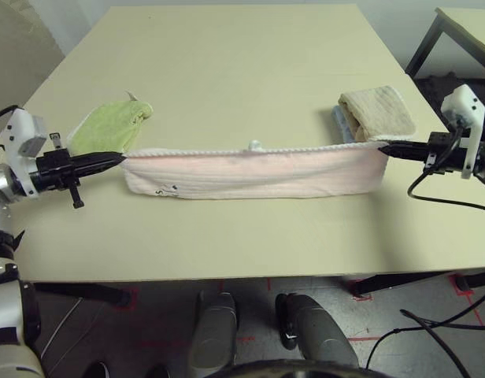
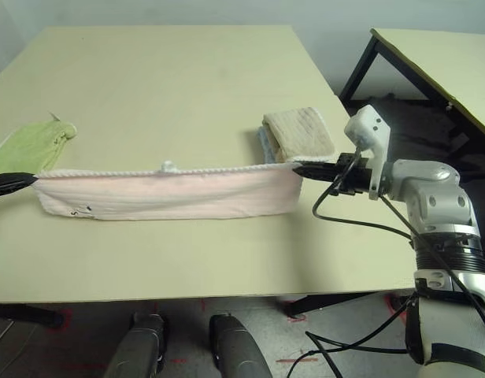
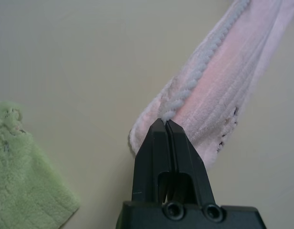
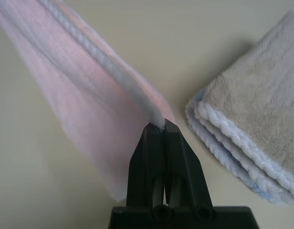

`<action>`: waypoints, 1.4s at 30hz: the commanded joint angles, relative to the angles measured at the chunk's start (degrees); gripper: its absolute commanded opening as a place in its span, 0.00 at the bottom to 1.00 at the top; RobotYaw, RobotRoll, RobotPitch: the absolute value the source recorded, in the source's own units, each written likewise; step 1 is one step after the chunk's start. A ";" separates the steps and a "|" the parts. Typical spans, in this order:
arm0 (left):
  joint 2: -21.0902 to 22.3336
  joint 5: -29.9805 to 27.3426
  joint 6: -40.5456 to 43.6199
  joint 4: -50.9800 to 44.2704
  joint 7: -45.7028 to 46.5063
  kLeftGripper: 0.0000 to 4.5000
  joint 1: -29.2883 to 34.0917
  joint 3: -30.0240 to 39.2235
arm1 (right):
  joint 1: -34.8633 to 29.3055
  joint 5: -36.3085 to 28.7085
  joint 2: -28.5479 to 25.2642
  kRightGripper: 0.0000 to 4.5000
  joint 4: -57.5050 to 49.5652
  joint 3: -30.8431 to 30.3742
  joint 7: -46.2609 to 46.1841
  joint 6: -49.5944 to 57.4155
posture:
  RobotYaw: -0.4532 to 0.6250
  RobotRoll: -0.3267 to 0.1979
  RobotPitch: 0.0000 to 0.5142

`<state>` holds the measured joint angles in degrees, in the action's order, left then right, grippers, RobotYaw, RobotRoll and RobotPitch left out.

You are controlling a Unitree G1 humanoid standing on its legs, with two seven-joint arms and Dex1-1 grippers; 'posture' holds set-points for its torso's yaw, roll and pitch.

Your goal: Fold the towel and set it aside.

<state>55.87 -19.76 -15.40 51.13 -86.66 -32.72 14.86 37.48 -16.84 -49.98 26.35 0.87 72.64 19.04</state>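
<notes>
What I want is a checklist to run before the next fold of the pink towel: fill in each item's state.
1. Left claw shut on a corner of the pink towel: ok.
2. Right claw shut on the other end of the same edge: ok.
3. Edge stretched between the claws without a deep sag: ok.
4. Green cloth out of the left claw's grip: ok.
5. Beige folded towel out of the right claw's grip: ok.
6. Towel's layers lined up underneath: cannot tell.
</notes>
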 commanded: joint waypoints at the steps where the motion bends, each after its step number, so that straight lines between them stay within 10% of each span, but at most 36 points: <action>1: -0.19 2.05 -1.14 2.70 0.86 0.01 -0.81 -0.94 | 2.06 2.42 0.57 0.00 2.78 -1.11 -1.39 0.48 | 0.45 0.62 0.34; 42: -1.74 17.81 -7.35 16.82 17.87 0.10 -9.78 -9.60 | 13.43 14.67 7.92 0.05 23.93 -6.23 -5.56 -4.93 | 0.46 0.62 0.35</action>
<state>53.16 -3.11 -22.65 66.56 -70.06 -42.59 5.63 50.64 -3.49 -41.24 48.69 -5.43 68.26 14.03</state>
